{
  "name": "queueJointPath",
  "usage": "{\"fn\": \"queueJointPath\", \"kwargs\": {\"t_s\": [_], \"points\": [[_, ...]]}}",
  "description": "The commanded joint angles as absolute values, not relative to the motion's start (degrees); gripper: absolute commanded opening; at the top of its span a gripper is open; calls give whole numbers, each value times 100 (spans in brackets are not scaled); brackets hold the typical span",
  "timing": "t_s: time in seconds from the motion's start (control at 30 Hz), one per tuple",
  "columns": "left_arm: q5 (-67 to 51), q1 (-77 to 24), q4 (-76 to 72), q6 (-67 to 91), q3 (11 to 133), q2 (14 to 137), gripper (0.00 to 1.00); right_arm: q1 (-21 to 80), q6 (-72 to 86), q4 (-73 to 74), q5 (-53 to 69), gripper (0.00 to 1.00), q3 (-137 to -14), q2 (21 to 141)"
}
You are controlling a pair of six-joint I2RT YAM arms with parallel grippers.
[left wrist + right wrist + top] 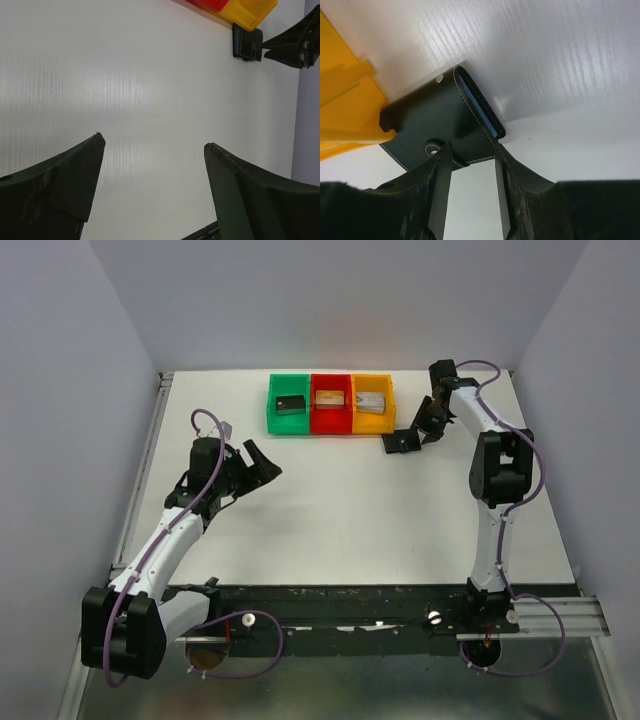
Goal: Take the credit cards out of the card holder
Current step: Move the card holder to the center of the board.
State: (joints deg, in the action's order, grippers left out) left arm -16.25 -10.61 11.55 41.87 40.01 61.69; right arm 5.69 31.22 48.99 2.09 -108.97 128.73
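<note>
**Card holder** (435, 120): lies flat on the table (330, 510), far and right of centre. One end is butted against the near right corner of the yellow bin (372, 423). It appears folded, with a strip of blue-grey lining seen along one edge. No credit cards are seen anywhere. They are judged to be inside the slots, so none is counted as taken out.

**Right gripper** (428, 430): set low at the wallet's right side. The jaws are narrowed to a slot and held over one corner of the wallet, one finger above its face by the clasp, the other at the corner. Whether the pads are pressing the leather or only held above it cannot be told. The placement is judged to be for pinching or lifting a flap so the fold can be opened. The bin wall behind is likely used as a stop against sliding.

**Left gripper** (152, 145): held over bare table left of centre, well apart from the wallet. The jaws are spread wide, nothing is held, and the fingers are pointed toward the wallet. It is judged to be held ready as the second hand, for drawing cards once the holder is steadied.

**Other bins**: a green bin (288, 425) and a red bin (330, 425) are noted to the left of the yellow one, in one row. A block is seen in each of the three. They are not part of this job.
</note>
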Motion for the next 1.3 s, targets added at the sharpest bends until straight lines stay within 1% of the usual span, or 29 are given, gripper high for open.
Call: {"fn": "queueJointPath", "kwargs": {"t_s": [0.0,0.37,0.5,0.63,0.8,0.9,0.97,1.07,1.27], "points": [[-1521,-1195,1063,4228,4017,6065,94,712,2927,5238,53,48,-11048,12885],[-1450,-1467,1116,4157,4157,6117,94,949,2646,5317,26,49,-10793,12753],[-1363,-1687,1125,4175,4227,6179,93,1002,2628,5388,-219,51,-10775,12727],[-1231,-1863,1160,4192,4228,6109,93,1002,2751,5195,-527,55,-10644,12665],[-1108,-1916,1292,4149,4219,5994,93,1063,2848,5203,-466,56,-10863,12770],[-1064,-1916,1345,4105,4236,5959,93,1195,2830,5204,-676,56,-10916,12727],[-1055,-1916,1345,4096,4236,5941,93,1265,2795,5011,-729,57,-10802,12604],[-1072,-1925,1310,4113,4210,5968,93,1327,2664,5106,-800,60,-10950,12621],[-1081,-1934,1248,4157,4131,5977,93,1397,2400,5177,-1011,61,-11048,12639]]}}
